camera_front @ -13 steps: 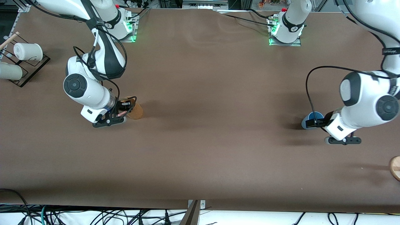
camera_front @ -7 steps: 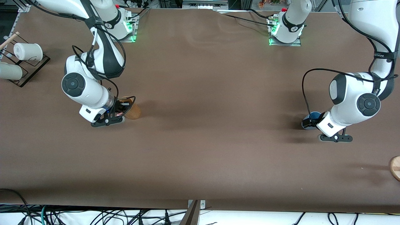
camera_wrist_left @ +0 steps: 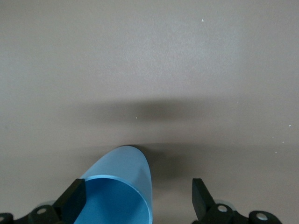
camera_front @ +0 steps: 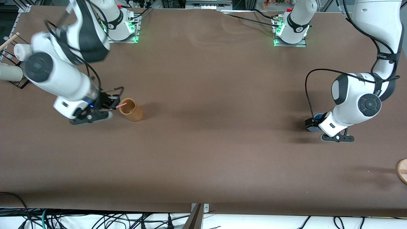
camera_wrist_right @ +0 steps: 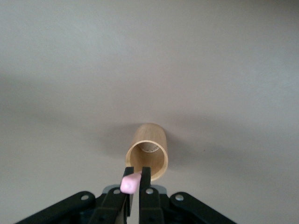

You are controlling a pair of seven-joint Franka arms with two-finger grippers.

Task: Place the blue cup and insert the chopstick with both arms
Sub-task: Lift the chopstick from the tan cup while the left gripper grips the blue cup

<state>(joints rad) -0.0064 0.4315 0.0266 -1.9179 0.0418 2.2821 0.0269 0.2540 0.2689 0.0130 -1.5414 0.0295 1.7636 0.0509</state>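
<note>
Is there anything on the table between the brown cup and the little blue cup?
No. In the front view, only bare table lies between the tan cup and the blue cup.

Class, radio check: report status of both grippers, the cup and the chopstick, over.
Right gripper shut on the chopstick, just above the tan cup. Left gripper open above the blue cup. Nothing in the way.

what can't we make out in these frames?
- Blue cup, front view: mostly hidden under the left arm's wrist; the left wrist view cuts off its rim at the frame edge.
- Chopstick: in the right wrist view only its end shows between the shut fingers of the right gripper; its length is hidden.
- Right arm, front view: motion-blurred.
- Wooden disc, front view: cut off by the frame edge.
</note>
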